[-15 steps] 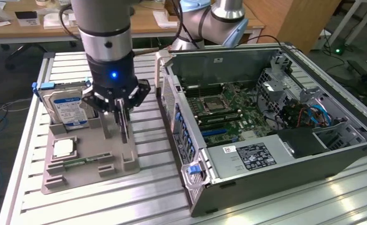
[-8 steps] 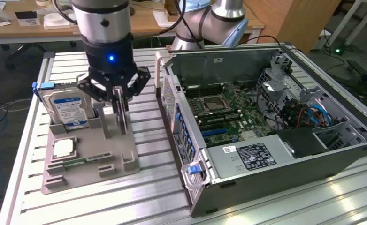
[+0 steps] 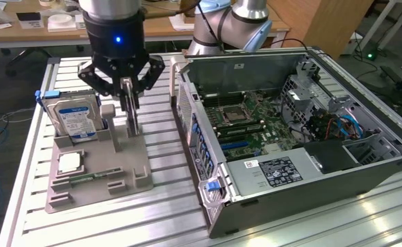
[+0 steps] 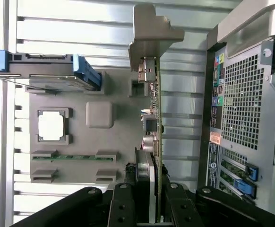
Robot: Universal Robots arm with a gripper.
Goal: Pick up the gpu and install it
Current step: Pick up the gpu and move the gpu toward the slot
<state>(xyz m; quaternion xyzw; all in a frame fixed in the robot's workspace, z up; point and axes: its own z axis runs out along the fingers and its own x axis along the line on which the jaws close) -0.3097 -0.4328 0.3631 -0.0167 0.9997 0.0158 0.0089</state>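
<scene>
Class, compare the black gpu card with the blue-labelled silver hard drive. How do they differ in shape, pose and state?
The thin black gpu card is a slim board. The blue-labelled silver hard drive is a thicker block. The card sits between the gripper's fingers, while the drive is untouched. In the exterior view the card shows its narrow edge and the drive shows its broad label face. Both stand on edge rather than lying flat.

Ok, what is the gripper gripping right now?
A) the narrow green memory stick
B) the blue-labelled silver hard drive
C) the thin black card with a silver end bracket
C: the gripper is shut on the thin black gpu card standing on edge over the grey holder tray.
</scene>
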